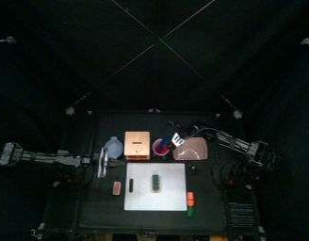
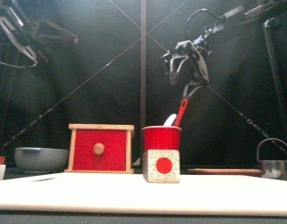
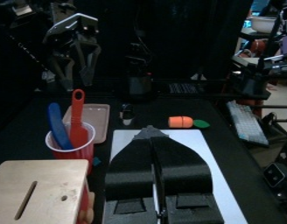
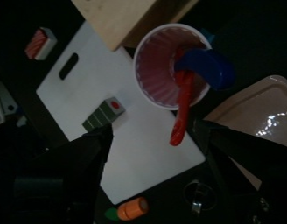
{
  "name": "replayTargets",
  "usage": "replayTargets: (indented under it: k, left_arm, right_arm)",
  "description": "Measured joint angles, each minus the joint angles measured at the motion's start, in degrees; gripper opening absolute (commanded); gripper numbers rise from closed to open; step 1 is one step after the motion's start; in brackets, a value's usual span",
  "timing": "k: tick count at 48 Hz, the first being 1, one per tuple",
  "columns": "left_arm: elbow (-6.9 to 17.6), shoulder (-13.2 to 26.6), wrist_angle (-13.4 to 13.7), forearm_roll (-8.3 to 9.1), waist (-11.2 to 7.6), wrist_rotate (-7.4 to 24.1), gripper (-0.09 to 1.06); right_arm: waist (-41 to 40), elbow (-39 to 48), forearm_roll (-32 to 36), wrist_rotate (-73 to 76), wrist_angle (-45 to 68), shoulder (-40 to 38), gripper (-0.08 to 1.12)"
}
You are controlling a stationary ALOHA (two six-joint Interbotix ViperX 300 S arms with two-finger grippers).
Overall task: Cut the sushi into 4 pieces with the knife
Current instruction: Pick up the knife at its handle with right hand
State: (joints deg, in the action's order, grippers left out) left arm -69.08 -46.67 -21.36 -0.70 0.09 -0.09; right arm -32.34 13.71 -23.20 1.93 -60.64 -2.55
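Currently the dark green toy sushi roll (image 1: 157, 179) lies on the white cutting board (image 1: 176, 193), just in front of the red plastic cup (image 1: 162, 148), its long axis running front to back. Above that cup my right gripper (image 4: 157, 133) hangs spread wide, astride the handle of the red toy knife (image 4: 181, 101). Left of the cup, my left gripper (image 3: 152, 133) rests pinched together.

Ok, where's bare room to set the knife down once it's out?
The board is bare in front of the sushi, between the red-white toy and the orange toy. Crowded behind: box, cup and tray stand close, with the right gripper above the cup.
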Motion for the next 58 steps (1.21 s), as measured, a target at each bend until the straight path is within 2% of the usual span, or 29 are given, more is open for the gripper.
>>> replayTargets:
  k: [11,28,34,46,58]
  left_arm:
    - [-0.4,0.0,0.0,0.00,0.09,0.0,0.00]
    - [-0.6,-0.1,0.0,-0.09,0.09,0.0,0.00]
    - [-0.7,0.0,0.0,-0.09,0.00,0.0,0.00]
    - [-0.9,0.0,0.0,-0.09,0.44,0.0,0.00]
    - [-1.1,0.0,0.0,-0.09,0.70,0.0,0.01]
  right_arm:
    - [0.1,-3.5,2.0,0.7,-4.5,6.0,1.01]
    - [0.7,-5.2,4.6,0.9,-7.6,7.6,0.98]
    - [0.7,-5.2,4.7,0.9,-7.8,7.7,0.83]
    - [0.7,-5.8,4.3,0.8,-8.8,8.7,0.39]
    - [0.6,-9.3,4.2,0.7,-12.6,9.5,0.16]
